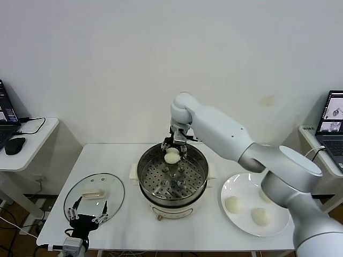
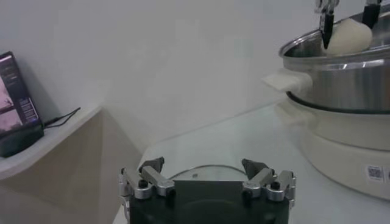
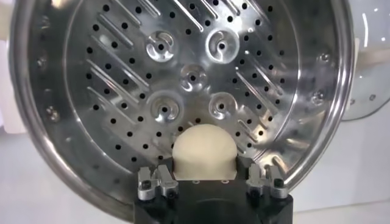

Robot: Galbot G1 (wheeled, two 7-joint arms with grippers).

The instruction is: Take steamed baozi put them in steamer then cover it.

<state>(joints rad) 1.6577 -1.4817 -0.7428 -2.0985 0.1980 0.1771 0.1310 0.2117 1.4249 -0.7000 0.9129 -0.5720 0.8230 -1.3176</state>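
The steamer (image 1: 142, 176) stands mid-table, its perforated tray bare. Over the back of that tray my right gripper (image 1: 174, 147) hangs, shut on one steamed baozi (image 1: 172, 156). The right wrist view shows this baozi (image 3: 203, 149) pinched between the fingers of the right gripper (image 3: 204, 169), above the holes of the steamer (image 3: 109, 73). Three more baozi (image 1: 233, 204) lie on the white plate (image 1: 241, 187), one partly hidden by my arm. The cover (image 1: 110, 187) lies flat at the front left. My left gripper (image 1: 87, 214) stands open at its near edge; the left wrist view shows the left gripper (image 2: 203, 163), the cover (image 2: 210, 175) and the steamer (image 2: 341, 79).
A side table (image 1: 32, 136) on the left carries a laptop, a cable and a mouse (image 1: 15, 144). A second laptop (image 1: 331, 115) sits on a stand at the right. My right forearm crosses above the plate's back edge.
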